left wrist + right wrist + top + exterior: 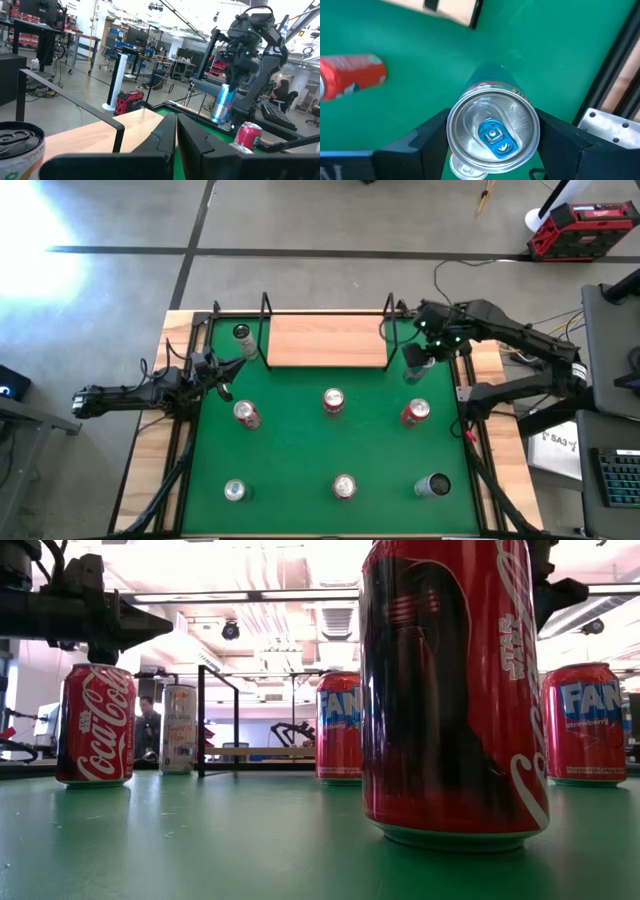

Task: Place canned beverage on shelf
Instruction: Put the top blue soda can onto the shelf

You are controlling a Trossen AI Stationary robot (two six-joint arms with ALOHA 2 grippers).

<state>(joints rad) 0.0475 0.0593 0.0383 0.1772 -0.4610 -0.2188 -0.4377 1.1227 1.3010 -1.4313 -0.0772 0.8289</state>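
Note:
The shelf [325, 340] is a light wooden board with thin black uprights at the far middle of the green mat [300, 450]. My right gripper [420, 358] is shut on a silver-and-blue can [492, 132] above the mat, just right of the shelf's right end. The can also shows in the left wrist view [222, 102]. My left gripper [222, 375] is shut and empty near the shelf's left end [176, 131]. Several other cans stand upright on the mat, among them red ones [245, 413] [333, 401] [415, 412]. My right gripper pinches the can's side wall just below its top rim [451, 131] between its two fingers [427, 137], one on each side. The fingers come from above, pointing down. The can hangs upright, top up, lifted clear of the mat.
A dark-topped can [242, 333] stands on the mat left of the shelf, close to my left gripper [17, 145]. More cans stand along the near edge [235, 491] [344, 486] [432, 485]. A large red can [455, 690] fills the low view. Black frame rails run along both mat sides.

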